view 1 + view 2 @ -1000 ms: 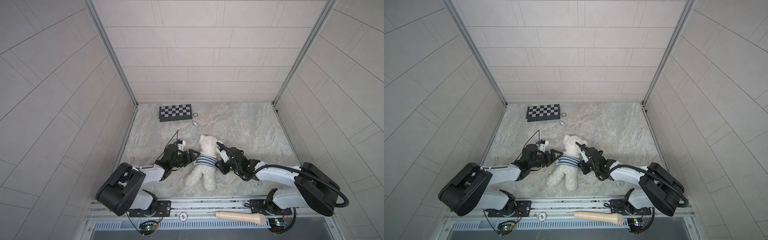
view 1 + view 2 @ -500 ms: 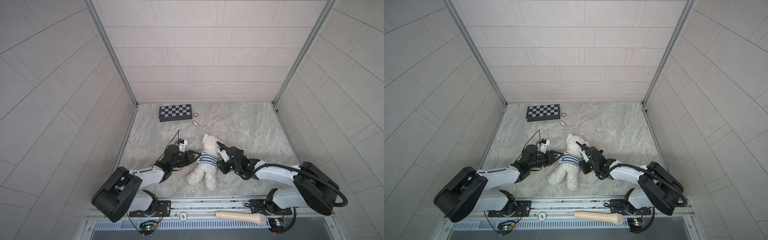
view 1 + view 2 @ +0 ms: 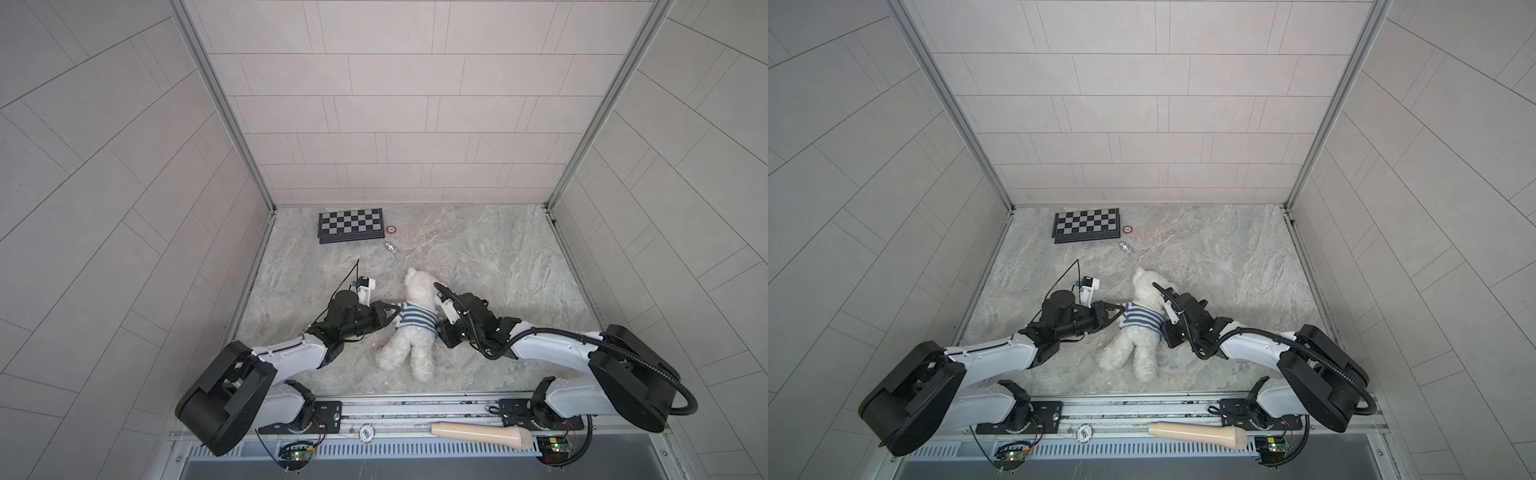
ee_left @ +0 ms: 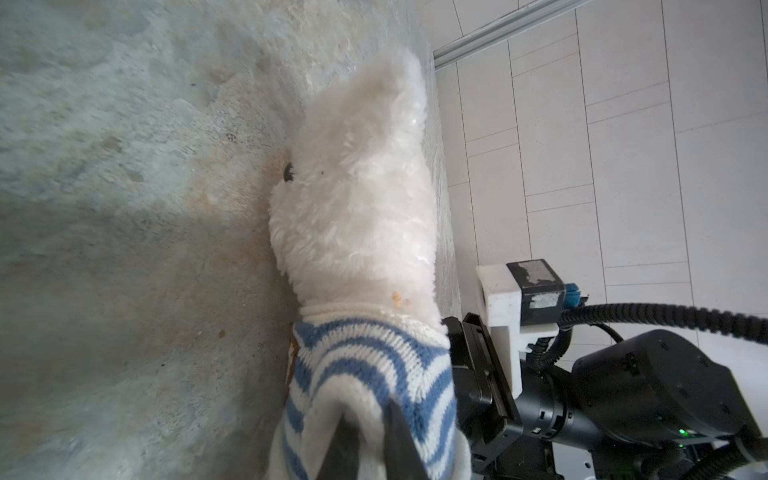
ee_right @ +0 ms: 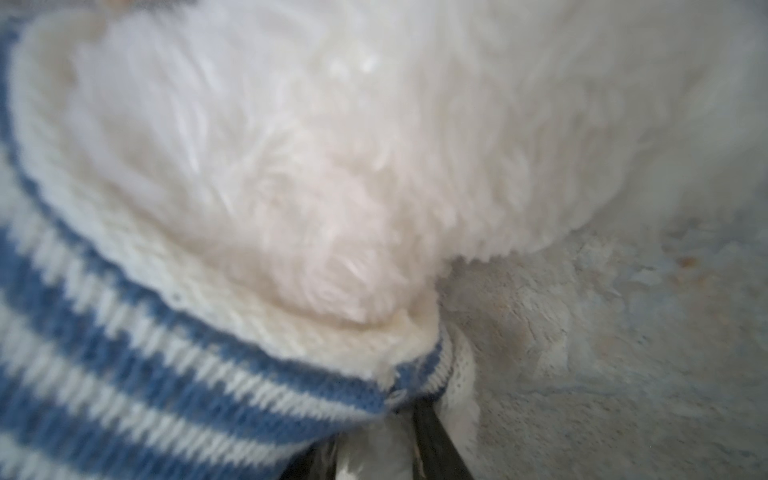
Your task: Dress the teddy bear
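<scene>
The teddy bear (image 3: 419, 286) (image 3: 1148, 282) lies face down on the marble table, head toward the back wall, in both top views. It wears a blue-and-white striped sweater (image 3: 415, 322) (image 3: 1142, 318) around its chest. My left gripper (image 3: 395, 309) (image 3: 1121, 309) (image 4: 370, 419) is at the bear's left side, shut on the white cuff of the sweater (image 4: 365, 353). My right gripper (image 3: 438, 326) (image 5: 374, 449) presses in from the other side, shut on white fabric at the edge of the sweater (image 5: 124, 374). Its fingertips are hidden in both top views.
A folded chessboard (image 3: 351, 224) (image 3: 1087, 224) lies at the back left. Beside it are a small brown ring (image 3: 391, 229) and a small metal piece (image 3: 392, 248). A beige wooden handle (image 3: 482, 434) rests on the front rail. Tiled walls close in three sides.
My left gripper has shut on the sweater cuff. The right gripper has stayed where it was.
</scene>
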